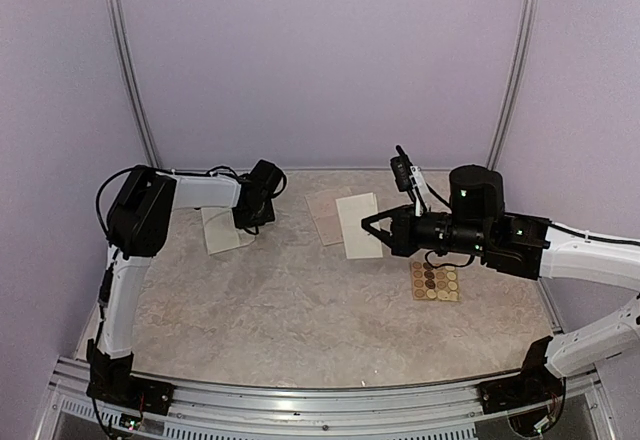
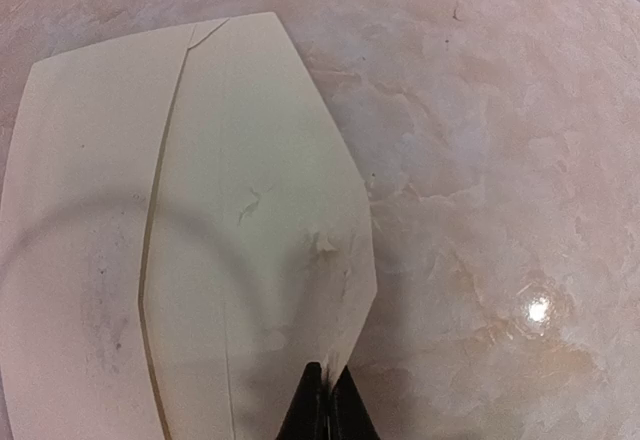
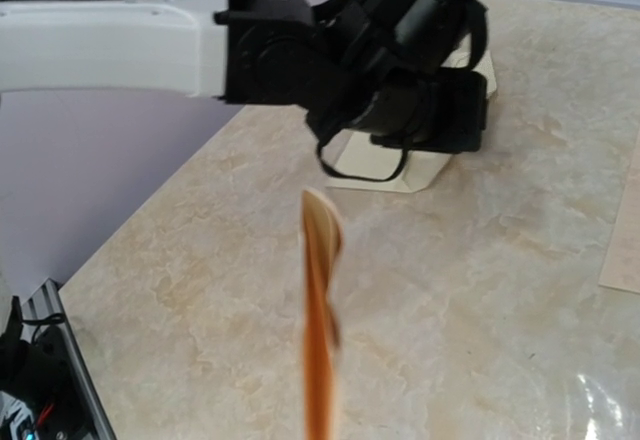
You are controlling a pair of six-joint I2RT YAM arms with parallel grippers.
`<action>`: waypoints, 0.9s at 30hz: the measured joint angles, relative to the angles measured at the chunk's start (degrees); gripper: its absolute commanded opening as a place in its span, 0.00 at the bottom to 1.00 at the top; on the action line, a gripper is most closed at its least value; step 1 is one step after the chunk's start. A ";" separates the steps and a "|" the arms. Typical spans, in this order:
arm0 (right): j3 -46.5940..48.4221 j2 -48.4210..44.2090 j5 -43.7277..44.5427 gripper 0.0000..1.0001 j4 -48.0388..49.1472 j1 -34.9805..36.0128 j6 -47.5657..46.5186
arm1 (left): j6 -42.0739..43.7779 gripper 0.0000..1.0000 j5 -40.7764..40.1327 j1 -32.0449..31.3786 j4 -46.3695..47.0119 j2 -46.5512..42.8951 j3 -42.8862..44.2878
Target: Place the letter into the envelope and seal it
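Note:
The cream envelope (image 2: pixel 80 220) lies flat on the table at the back left, also visible in the top view as the envelope (image 1: pixel 222 231). Its pointed flap (image 2: pixel 260 200) lies spread out beside the body. My left gripper (image 2: pixel 329 385) is shut on the flap's near slanted edge, low over the table, and shows from above as the left gripper (image 1: pixel 254 212). My right gripper (image 1: pixel 368 224) hovers mid-table, shut on a cream sheet seen edge-on. The letter is hidden.
A pinkish-beige sheet (image 1: pixel 325 212) lies at the back centre. A tan sheet of round brown stickers (image 1: pixel 435 282) lies at the right. The left arm (image 3: pixel 390 70) stands across from the right wrist.

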 measured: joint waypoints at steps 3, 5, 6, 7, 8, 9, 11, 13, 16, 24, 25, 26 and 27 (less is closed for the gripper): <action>-0.07 0.00 0.07 0.00 0.00 -0.02 0.24 | -0.48 0.00 -0.17 -0.42 0.94 -3.34 -4.00; -0.20 -0.02 0.17 0.00 0.00 -0.02 0.44 | -0.76 0.00 -0.17 -0.74 1.29 -5.53 -6.80; -0.31 -0.07 0.28 0.00 0.00 -0.02 0.48 | -0.92 0.00 -0.15 -0.98 1.36 -6.45 -7.80; -0.48 -0.15 0.33 0.00 -0.02 -0.02 0.57 | -1.11 0.00 -0.11 -1.36 1.64 -7.54 -9.03; -0.68 -0.33 0.48 0.00 -0.02 -0.02 0.63 | -1.46 0.00 0.00 -1.84 1.97 -8.81 -10.45; -0.85 -0.57 0.55 0.00 -0.04 -0.02 0.68 | -1.73 0.00 0.28 -2.29 2.36 -10.05 -11.82; -1.25 -1.22 0.74 0.00 -0.02 -0.02 0.90 | -2.38 0.00 1.20 -3.67 3.82 -13.22 -15.72; -1.81 -2.21 0.96 0.00 -0.07 -0.02 1.22 | -3.28 0.00 2.51 -5.49 5.18 -16.83 -19.78; -2.69 -3.82 1.22 0.00 -0.11 -0.02 1.81 | -5.40 0.00 4.07 -9.53 6.91 -22.16 -25.14; -4.81 -7.30 3.13 0.00 -1.25 -0.02 3.37 | -14.75 0.00 4.59 -24.68 10.45 -31.43 -36.98; -5.22 -7.69 3.34 0.00 -1.53 -0.02 3.58 | -16.11 0.00 4.55 -26.67 10.49 -31.87 -37.57; -5.55 -7.98 3.65 0.00 -2.01 -0.02 3.80 | -17.84 0.00 4.44 -28.70 10.78 -32.17 -38.01; -5.79 -8.11 3.80 0.00 -2.34 -0.02 3.98 | -19.47 0.00 4.33 -30.67 11.08 -32.39 -38.40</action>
